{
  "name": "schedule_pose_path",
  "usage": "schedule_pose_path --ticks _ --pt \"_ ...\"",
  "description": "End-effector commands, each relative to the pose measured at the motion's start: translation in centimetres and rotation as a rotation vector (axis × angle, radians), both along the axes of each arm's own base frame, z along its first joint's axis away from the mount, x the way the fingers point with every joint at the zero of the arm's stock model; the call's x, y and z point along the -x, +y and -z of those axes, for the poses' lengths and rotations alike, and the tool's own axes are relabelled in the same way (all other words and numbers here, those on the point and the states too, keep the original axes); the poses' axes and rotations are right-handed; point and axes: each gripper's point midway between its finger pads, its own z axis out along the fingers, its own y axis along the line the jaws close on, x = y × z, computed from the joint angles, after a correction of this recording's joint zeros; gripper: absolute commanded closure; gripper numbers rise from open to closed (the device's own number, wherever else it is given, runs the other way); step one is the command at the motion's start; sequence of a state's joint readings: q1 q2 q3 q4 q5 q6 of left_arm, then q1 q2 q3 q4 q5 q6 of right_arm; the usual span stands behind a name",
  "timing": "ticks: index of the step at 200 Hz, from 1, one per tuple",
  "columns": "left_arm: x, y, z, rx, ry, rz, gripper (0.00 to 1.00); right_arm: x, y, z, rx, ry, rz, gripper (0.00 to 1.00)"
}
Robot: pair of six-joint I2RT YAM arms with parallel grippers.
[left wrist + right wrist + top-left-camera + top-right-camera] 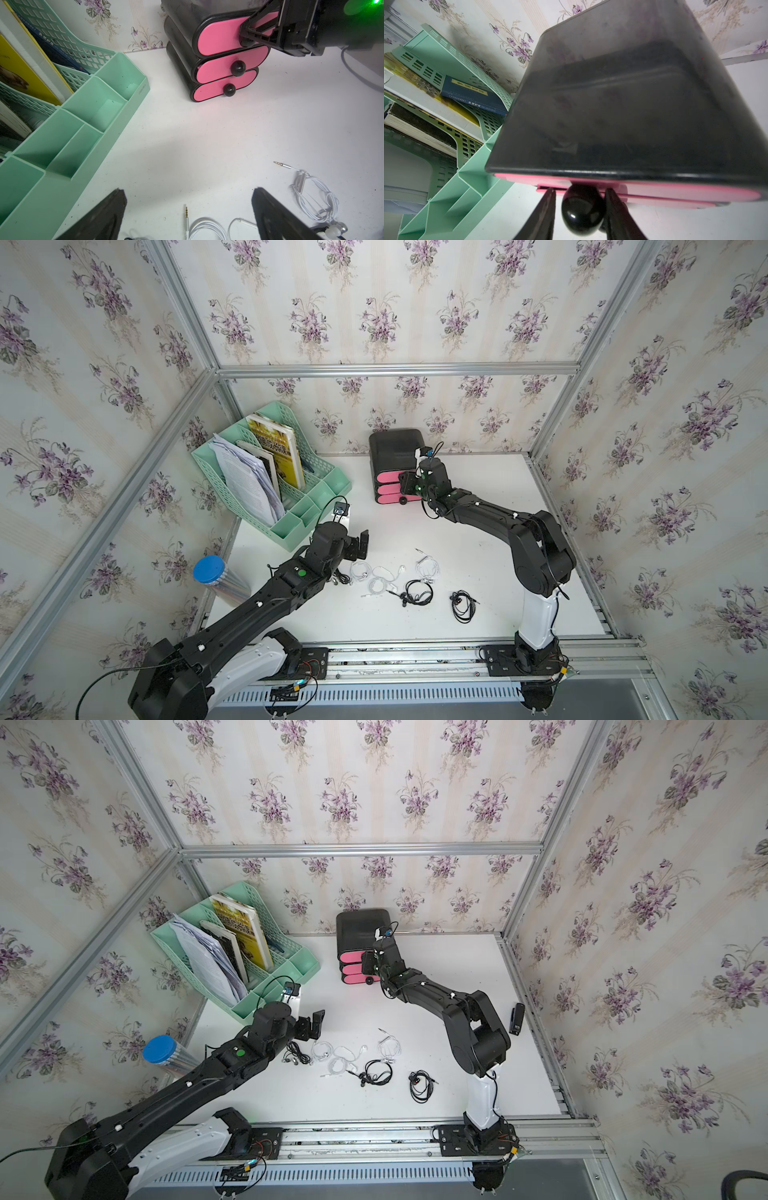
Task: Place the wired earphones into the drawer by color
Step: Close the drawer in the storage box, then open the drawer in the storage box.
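Right arm [490, 514] reaches to 12 o'clock on the white counter [519, 489], where the black plastic three-drawer chest with pink fronts [392, 445] stands against the wall. Right jaws straddle the round black knob [582, 209] of the top pink drawer [218, 39], one on each side and very close. The right wrist view shows a hairline gap on one side, so I cannot tell whether they pinch the knob or only bracket it. Reason for the pose: a drawer must come out before any earphones go in. Judged step is opening the top drawer, with sorting not yet begun.

Left arm [266, 597] hangs at 7 o'clock. Left jaws are released, spread wide and empty, well above the 9 o'clock end of the pile. They are probably staged there for a pick once the drawer is out.

The wired earphones all lie loose on the counter around 6 o'clock, none in the chest:
- White coiled earphone bundles [376, 576] in the middle, touching each other.
- Another white bundle [428, 568] at 3 o'clock of them.
- Black coiled earphones [417, 593] and [463, 605] nearer the front edge.
- One small black coil [343, 577] right beside the left arm.
- No red ones visible.

The mint-green plastic file rack [328, 489] sits at 10 o'clock, apart from the chest.

Likely risks: the touching white cables may drag each other on a pick, and the light chest may slide when the knob is pulled.
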State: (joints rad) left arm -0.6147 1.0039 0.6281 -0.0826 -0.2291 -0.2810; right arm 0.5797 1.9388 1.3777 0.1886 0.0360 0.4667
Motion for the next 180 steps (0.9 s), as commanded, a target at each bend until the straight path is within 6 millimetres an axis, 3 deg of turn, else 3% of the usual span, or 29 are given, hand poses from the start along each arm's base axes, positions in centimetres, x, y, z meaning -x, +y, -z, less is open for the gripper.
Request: schedule_pose_path --ticks 1,80,125,180 --pt "-0.2 0.0 -0.4 0.001 -0.011 -0.005 0.01 -0.3 0.4 -1.3 -0.018 -0.044 -0.015 0.55" --pt "-0.2 0.0 -0.4 0.003 -0.01 -0.003 0.01 2.6 -1.7 -1.4 -0.024 -0.035 0.001 0.49" --pt "-0.2 0.0 -0.3 0.002 -0.007 -0.001 0.01 4.3 -2.8 1.3 -0.009 0.012 0.009 0.47" --pt "-0.2 -0.1 -0.2 0.001 -0.001 -0.002 0.01 3.6 -2.2 4.0 -0.02 0.063 0.013 0.46"
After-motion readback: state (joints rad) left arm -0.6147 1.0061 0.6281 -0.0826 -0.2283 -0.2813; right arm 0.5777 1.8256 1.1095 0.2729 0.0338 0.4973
